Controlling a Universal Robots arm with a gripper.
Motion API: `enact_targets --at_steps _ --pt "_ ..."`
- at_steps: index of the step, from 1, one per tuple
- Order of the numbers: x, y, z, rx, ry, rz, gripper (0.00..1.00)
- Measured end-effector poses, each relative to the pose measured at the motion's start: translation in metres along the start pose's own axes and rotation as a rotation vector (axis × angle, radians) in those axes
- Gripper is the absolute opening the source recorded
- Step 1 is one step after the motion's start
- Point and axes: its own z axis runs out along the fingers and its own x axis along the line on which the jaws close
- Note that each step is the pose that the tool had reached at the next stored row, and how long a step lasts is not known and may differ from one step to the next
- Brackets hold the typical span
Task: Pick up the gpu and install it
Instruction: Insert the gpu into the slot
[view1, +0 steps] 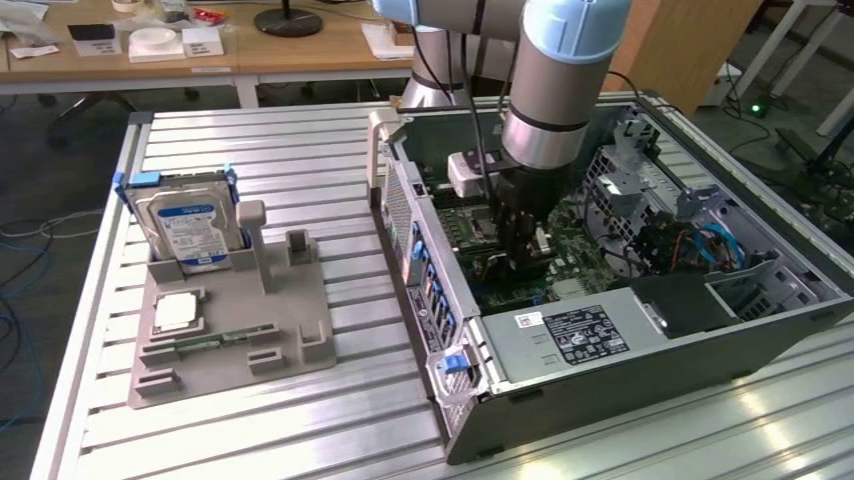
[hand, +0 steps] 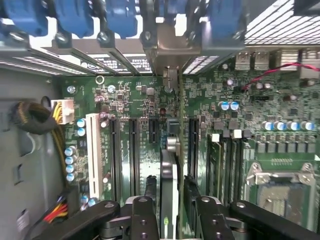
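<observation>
The gpu (hand: 170, 157) is seen edge-on as a thin dark card. It stands upright in a slot of the green motherboard (hand: 135, 100), its metal bracket end toward the case's rear slot openings (hand: 167, 47). My gripper (hand: 170, 192) straddles the card, one black finger (hand: 150, 187) on each side with a narrow gap to it, so the jaws stand open. In the exterior view the gripper (view1: 521, 245) reaches straight down into the open computer case (view1: 587, 330).
A grey fixture tray (view1: 287, 340) on the slatted table holds a silver hard drive (view1: 194, 225), a processor chip (view1: 174, 312) and a green memory stick (view1: 220, 340). Inside the case are drive cages, blue cables (view1: 714, 245) and the power supply (view1: 587, 335). A wooden desk stands behind.
</observation>
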Motion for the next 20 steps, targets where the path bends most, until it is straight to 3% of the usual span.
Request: enact_targets --at_steps 10,13,18,20 --pt "0.0 -0.0019 -0.0323 0.0146 -0.0002 0.0 0.36" --pt "0.0 -0.0019 -0.0324 0.0151 -0.0005 0.0 0.35" --pt "0.0 -0.0019 -0.0325 0.015 -0.0004 0.0 0.11" --pt "0.0 -0.0019 -0.0325 0.015 -0.0004 0.0 0.11"
